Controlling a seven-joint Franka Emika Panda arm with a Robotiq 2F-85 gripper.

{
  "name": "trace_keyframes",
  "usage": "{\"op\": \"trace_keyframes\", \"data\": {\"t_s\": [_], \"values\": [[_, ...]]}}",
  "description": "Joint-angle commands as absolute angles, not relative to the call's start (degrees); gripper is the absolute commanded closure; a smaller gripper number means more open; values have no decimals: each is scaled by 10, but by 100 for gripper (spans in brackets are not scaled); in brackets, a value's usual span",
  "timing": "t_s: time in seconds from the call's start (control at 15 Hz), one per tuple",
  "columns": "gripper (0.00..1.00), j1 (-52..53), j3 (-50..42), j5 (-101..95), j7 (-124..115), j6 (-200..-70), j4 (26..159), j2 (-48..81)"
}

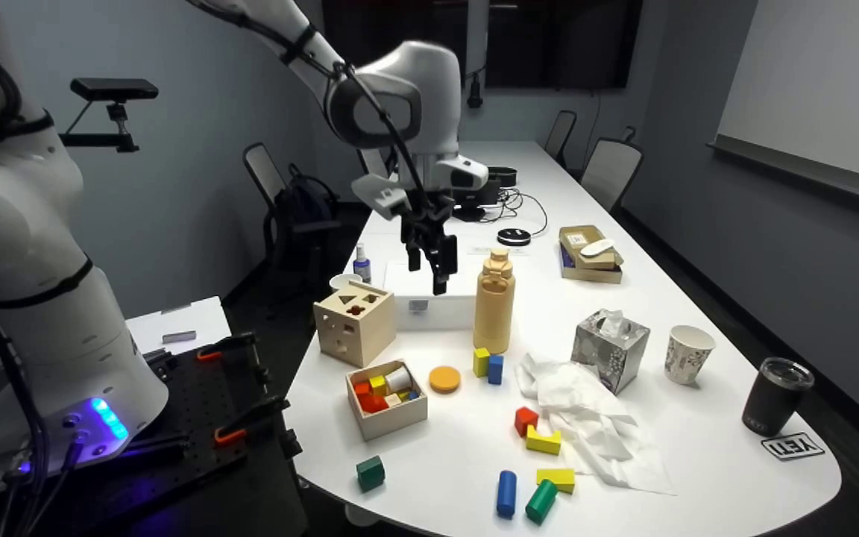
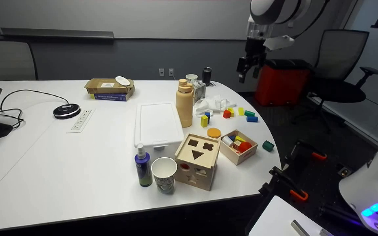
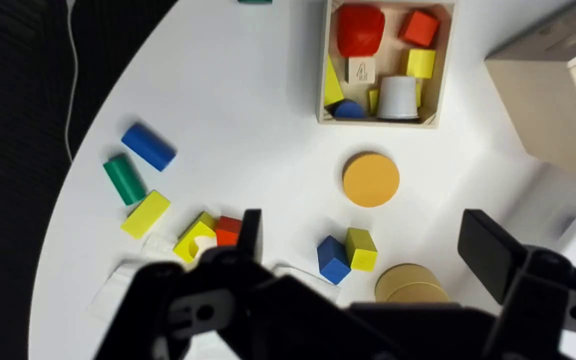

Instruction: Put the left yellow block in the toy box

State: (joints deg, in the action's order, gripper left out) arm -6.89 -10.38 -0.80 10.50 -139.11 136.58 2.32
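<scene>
The left yellow block [image 3: 361, 250] stands on the desk [image 3: 268, 165] just beside a blue block [image 3: 334, 260], lower than the pincer [image 3: 365, 234], whose widely parted jaws flank it in the wrist view. The toy box [image 3: 543, 100] shows there to the pincer's upper right, and only there is the 4 on a wooden cube [image 3: 361, 70] legible. The white desk curves off below the pincer, behind which an exterior view alone shows a red container [image 2: 282, 87] near a chair [image 2: 340, 54].

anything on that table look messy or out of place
The white paper beside the tissue box stands out: it lies crumpled and sprawled on the table, while the bottle and black tumbler stand upright. I see no clear spill or breakage.
</scene>
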Motion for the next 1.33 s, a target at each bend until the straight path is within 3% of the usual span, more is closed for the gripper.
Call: {"op": "trace_keyframes", "data": {"t_s": [0.0,0.53,1.27], "values": [[0,-67,-79,2,89,-1524,1346,148],[0,-39,-44,-15,40,-1724,1227,375],[0,7,-88,-11,-5,-1729,1087,519]]}}
